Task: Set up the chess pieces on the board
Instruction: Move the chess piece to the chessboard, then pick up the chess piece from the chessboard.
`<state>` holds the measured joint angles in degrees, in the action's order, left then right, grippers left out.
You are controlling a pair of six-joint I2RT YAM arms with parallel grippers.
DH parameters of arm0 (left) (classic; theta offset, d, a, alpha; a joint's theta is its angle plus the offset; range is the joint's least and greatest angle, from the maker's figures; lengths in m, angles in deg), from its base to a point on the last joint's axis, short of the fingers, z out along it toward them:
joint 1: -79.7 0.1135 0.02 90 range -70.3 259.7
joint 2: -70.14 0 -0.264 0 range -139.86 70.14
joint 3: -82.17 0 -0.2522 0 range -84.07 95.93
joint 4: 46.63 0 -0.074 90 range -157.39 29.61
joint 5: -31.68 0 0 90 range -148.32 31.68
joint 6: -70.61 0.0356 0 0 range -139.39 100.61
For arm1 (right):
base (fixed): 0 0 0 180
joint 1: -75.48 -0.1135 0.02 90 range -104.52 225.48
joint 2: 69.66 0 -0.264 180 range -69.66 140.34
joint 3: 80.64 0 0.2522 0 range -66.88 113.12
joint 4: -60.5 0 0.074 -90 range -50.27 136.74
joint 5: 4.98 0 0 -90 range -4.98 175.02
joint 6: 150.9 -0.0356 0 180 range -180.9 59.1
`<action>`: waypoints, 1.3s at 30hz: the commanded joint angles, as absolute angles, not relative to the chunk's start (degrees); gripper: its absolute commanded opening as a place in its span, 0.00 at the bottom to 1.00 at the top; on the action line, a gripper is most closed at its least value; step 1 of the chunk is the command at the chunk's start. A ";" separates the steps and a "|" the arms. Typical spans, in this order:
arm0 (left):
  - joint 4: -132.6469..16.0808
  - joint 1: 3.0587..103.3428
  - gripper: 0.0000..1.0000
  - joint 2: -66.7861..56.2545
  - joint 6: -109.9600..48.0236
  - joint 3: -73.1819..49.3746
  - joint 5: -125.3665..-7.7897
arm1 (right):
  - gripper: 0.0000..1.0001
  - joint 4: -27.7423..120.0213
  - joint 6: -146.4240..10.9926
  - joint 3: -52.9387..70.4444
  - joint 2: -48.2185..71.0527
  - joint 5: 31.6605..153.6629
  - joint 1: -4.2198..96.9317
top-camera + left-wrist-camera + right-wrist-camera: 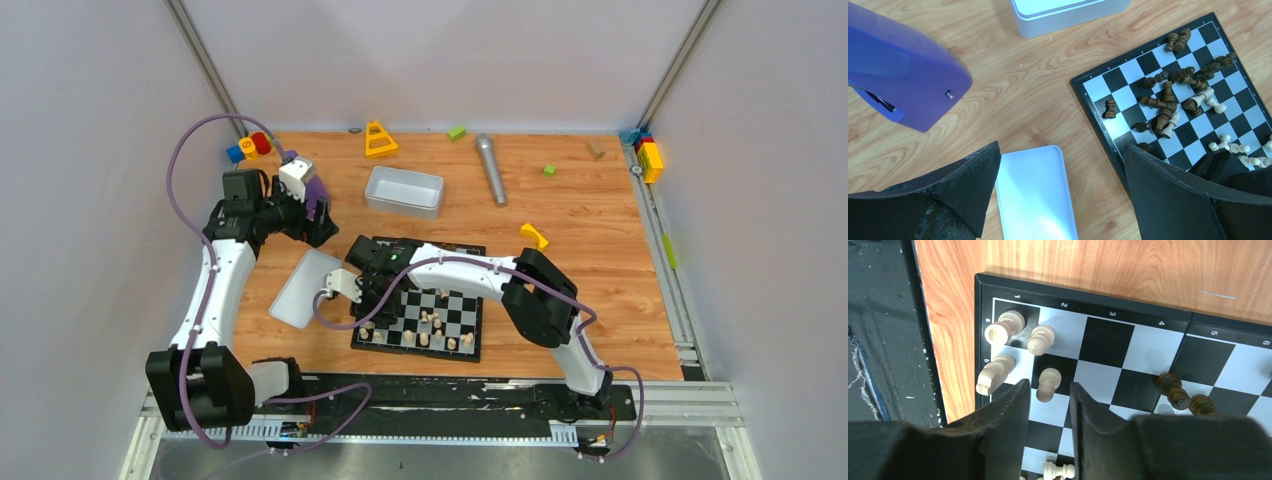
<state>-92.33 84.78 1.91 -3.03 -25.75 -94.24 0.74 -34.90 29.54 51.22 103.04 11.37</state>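
Chess pieces scattered on the board
The left tool is held wide open above the bench, with nothing in it. The right tool is opened just a little around a pale pawn that is stood near the board's corner.

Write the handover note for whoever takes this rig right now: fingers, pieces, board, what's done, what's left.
Left gripper: fingers wide open, empty, off the left side of the board.
Right gripper: fingers slightly apart, low over the near left corner, a standing pale pawn at their tips, not clamped.
Done: several pale pieces stand along the near row.
Left: the dark pieces lie heaped at the far end; loose pale pieces lie mid-board.
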 commanded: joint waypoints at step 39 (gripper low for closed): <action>-100.25 84.97 1.00 6.55 6.23 -25.88 -103.58 | 0.49 9.40 -45.32 4.76 31.04 101.05 30.48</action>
<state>-101.71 84.78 4.82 5.50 -26.23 -101.78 6.66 -42.29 3.77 29.82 101.56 30.29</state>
